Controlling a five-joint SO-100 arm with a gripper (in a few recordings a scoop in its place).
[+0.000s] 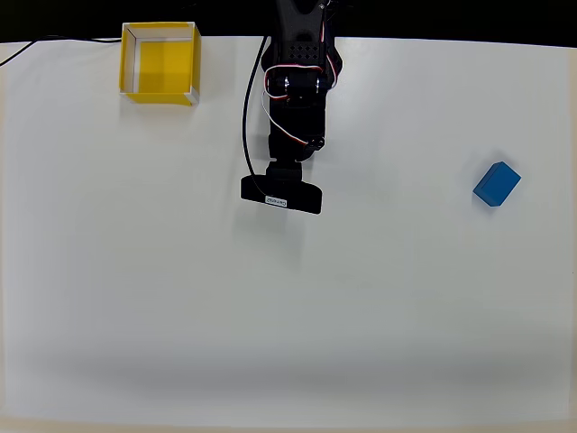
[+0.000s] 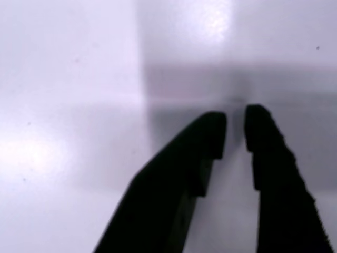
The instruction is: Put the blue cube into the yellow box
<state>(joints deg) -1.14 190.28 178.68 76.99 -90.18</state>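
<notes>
Counting one blue cube [image 1: 497, 183] | one yellow box [image 1: 160, 62] | tool [image 2: 235, 122] empty

White table [image 1: 288, 316]: blue cube [image 1: 497, 183], yellow box [image 1: 160, 61].

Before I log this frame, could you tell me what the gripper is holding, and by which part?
Nothing: the gripper is nearly closed on empty air; the blue cube lies apart on the table.

One blue cube [image 1: 497, 184], one yellow box [image 1: 160, 62], one arm [image 1: 293, 99].
</notes>
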